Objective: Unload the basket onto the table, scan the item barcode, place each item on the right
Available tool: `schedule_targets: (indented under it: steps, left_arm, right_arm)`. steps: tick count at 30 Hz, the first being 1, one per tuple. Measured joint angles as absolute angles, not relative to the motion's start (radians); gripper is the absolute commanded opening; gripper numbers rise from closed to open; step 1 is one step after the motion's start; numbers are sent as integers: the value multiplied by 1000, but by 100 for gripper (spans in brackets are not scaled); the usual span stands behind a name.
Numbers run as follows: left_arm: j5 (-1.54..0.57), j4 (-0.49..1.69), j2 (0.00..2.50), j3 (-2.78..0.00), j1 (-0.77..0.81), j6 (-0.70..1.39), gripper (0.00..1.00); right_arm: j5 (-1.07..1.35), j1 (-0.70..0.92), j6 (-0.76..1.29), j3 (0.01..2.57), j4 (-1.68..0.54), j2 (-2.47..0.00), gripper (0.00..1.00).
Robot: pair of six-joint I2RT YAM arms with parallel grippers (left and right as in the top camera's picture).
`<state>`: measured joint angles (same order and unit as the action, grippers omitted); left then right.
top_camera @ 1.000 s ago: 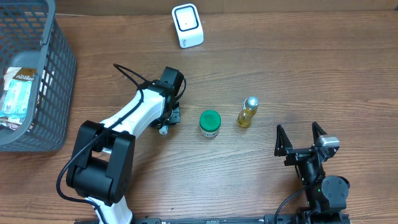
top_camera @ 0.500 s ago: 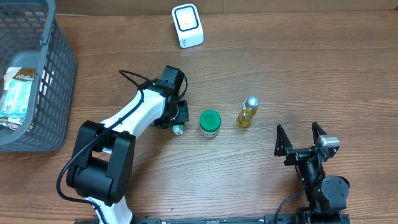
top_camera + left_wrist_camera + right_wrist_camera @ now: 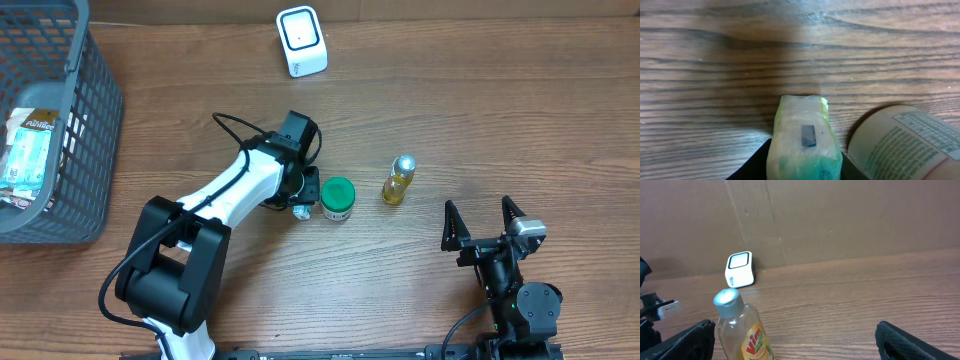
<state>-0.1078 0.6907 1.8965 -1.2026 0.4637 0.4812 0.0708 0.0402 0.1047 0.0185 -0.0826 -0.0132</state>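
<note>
- This looks like a pretend shop checkout in a robot test room.
- A white scanner [image 3: 301,41] stands near the far edge of the wooden tabletop [image 3: 500,110].
- A grey shopping basket [image 3: 95,130] at the left edge holds packets [image 3: 25,150].
- Shop goods: a bottle [image 3: 398,181], a green-lidded jar [image 3: 337,198], a small wrapped packet [image 3: 805,140].
- Robot arms [image 3: 235,188] and a cardboard wall [image 3: 840,215] say test room.

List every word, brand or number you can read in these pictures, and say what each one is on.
"Vim": red letters on the yellow label of the bottle.
Green print on the label of the jar: too blurred to read.
White lettering on the bag in the basket: too small to read.
No legible text on the small packet, only a dark square.
Small lettering on the scanner: too small to read.
</note>
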Motion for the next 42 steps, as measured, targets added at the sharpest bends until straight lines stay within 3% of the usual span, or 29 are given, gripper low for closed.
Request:
schedule_targets:
  steps: [18, 35, 42]
  left_arm:
    - [-81, 685, 1897, -1203, 490, 495, 38]
    - [-75, 752, 1897, -1269, 450, 496, 64]
    - [-72, 748, 1897, -1307, 447, 495, 68]
  right_arm:
    - [71, 40, 104, 19, -83, -13, 100]
    - [70, 40, 105, 19, -83, -13, 100]
    - [70, 40, 105, 19, -82, -13, 100]
